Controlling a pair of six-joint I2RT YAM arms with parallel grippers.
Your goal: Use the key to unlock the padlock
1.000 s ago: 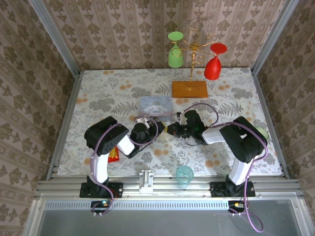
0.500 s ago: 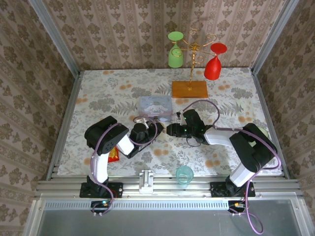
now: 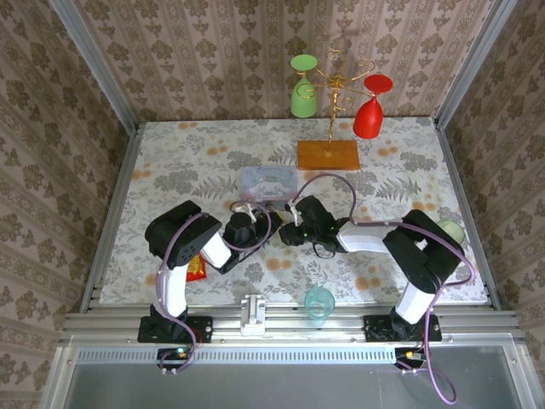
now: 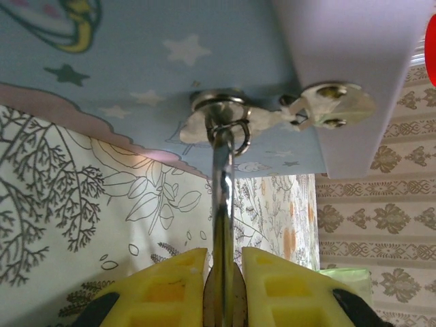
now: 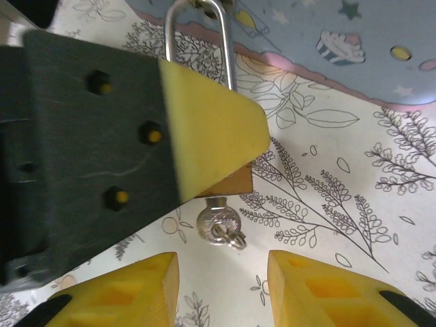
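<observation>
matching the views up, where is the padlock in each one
top external: too small to tell, somewhere just below the blue tin.
left wrist: padlock bottom centre in the left gripper, shackle rising to the tin.
right wrist: padlock upper left, shackle at the top edge; tin top right.
shared landmark: the blue tin.

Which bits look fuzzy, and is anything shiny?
Left wrist view: the left gripper has fuzzy yellow fingers, probably too near the lens, and the shackle of the padlock glints. Right wrist view: the right gripper has soft fingers too, but the key and the table print are crisp. Top view: evenly lit, no glare.
</observation>
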